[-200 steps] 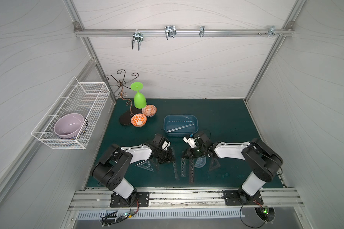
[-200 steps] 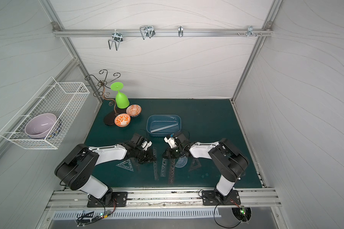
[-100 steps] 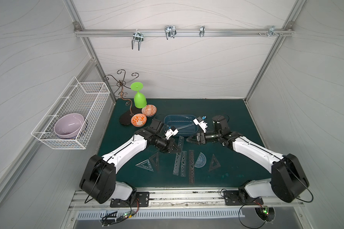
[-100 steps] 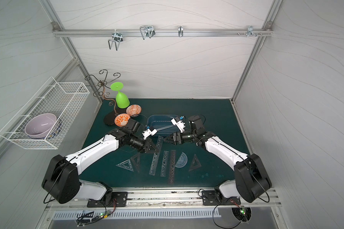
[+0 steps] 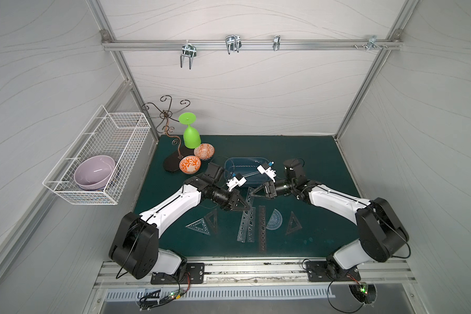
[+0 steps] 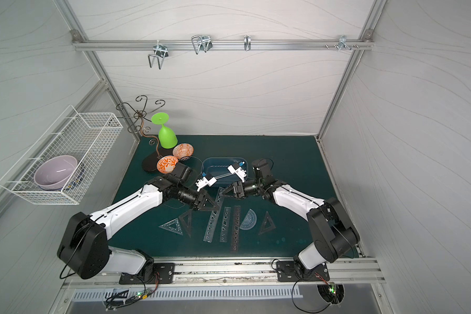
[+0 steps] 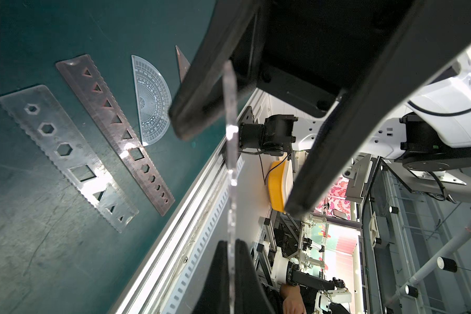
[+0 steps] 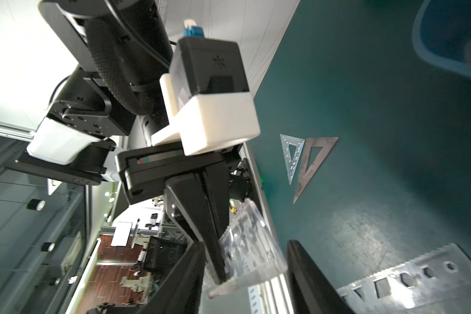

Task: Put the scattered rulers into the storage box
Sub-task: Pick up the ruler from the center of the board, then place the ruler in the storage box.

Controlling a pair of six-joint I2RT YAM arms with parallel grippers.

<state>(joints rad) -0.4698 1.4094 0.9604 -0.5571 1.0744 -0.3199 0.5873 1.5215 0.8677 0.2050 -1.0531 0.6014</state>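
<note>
At centre frame in a top view, the left gripper [image 5: 244, 208] is clamped shut on a clear straight plastic ruler [image 7: 230, 152]. It holds the ruler raised off the dark green counter [image 5: 310, 163], probably as a handover. The right gripper [image 5: 256, 191] has its jaws parted around the ruler's far end, not pinching. Just above sits the shallow blue plastic storage box [image 5: 237, 163]. The remaining rulers [image 5: 262, 231] lie flat lower in frame.

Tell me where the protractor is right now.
In both top views the protractor lies flat on the green mat, on the robot's right half, between the long dark ruler and a dark set square.
</note>
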